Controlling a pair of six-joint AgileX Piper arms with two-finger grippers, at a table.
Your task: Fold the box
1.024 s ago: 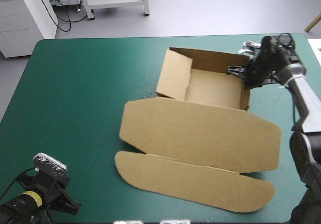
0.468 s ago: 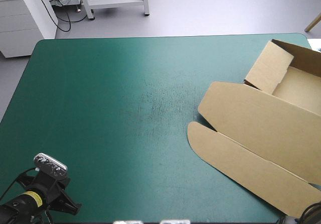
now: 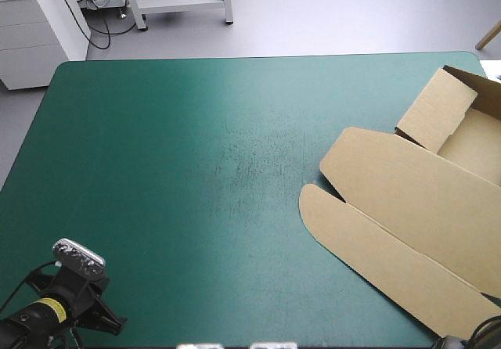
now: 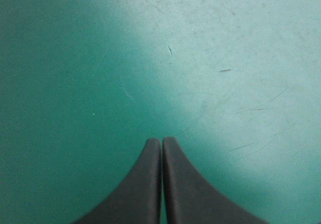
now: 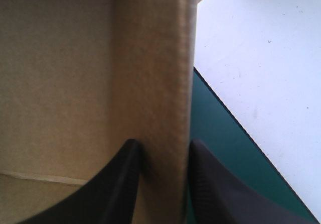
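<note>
Right gripper (image 5: 160,146) is seen astride a raised wall (image 5: 150,58) of the box (image 3: 423,208), black fingers (image 5: 118,184) partly open with the board between them. Left gripper (image 4: 161,139) is pressed together with nothing held, parked over bare teal-green cover (image 3: 196,169) at the near left corner, well apart from the box. Box is placed at the table's right side, partly cut off in the high view. Nearest part is the rounded tuck flap (image 3: 368,247), laid flat. Lid (image 3: 415,185) comes next, also flat. Farthest is the tray (image 3: 481,142), with a side flap (image 3: 438,110) stood up. In the right wrist view only a thin strip of cover is seen past the raised wall, so that wall is judged to be close to the table's edge. Step in hand is read as repositioning the box by that wall. Pinch should be made firm and low on the wall so the crease isn't torn or the wall unfolded. Base should be slid flat on the cover, not lifted, so lid and tuck flap aren't buckled. Travel should be directed toward table centre, where both arms can be used. Left gripper is best brought over to pin the lid once the box is within reach. Risk: with a single-wall grip, the box may be swung about the pinch if moved fast.
</note>
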